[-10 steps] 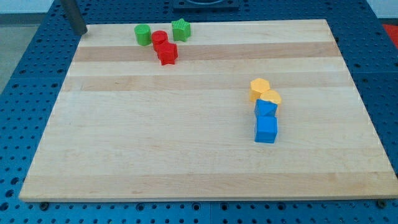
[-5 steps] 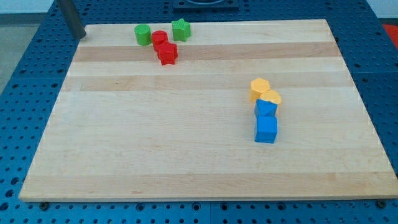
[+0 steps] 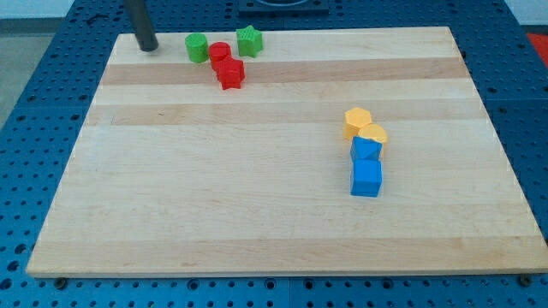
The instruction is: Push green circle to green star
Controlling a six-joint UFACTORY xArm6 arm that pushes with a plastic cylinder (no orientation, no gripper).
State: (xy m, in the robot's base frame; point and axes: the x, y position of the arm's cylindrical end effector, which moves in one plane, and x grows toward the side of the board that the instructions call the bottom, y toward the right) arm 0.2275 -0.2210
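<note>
The green circle (image 3: 197, 48) sits near the view's top edge of the wooden board (image 3: 257, 197), left of centre. The green star (image 3: 249, 40) lies to its right, with a red circle (image 3: 220, 52) between and slightly below them. A red star (image 3: 229, 74) touches the red circle from below. My tip (image 3: 148, 47) stands on the board's top left part, a short gap to the left of the green circle, not touching it.
Two yellow blocks (image 3: 358, 121) (image 3: 372, 134) and a blue triangle and a blue cube form a touching column at the view's right of centre. A blue perforated table (image 3: 34, 128) surrounds the board.
My tip has moved to the right along the top edge, from the board's top left corner to a spot close to the green circle. No block has moved.
</note>
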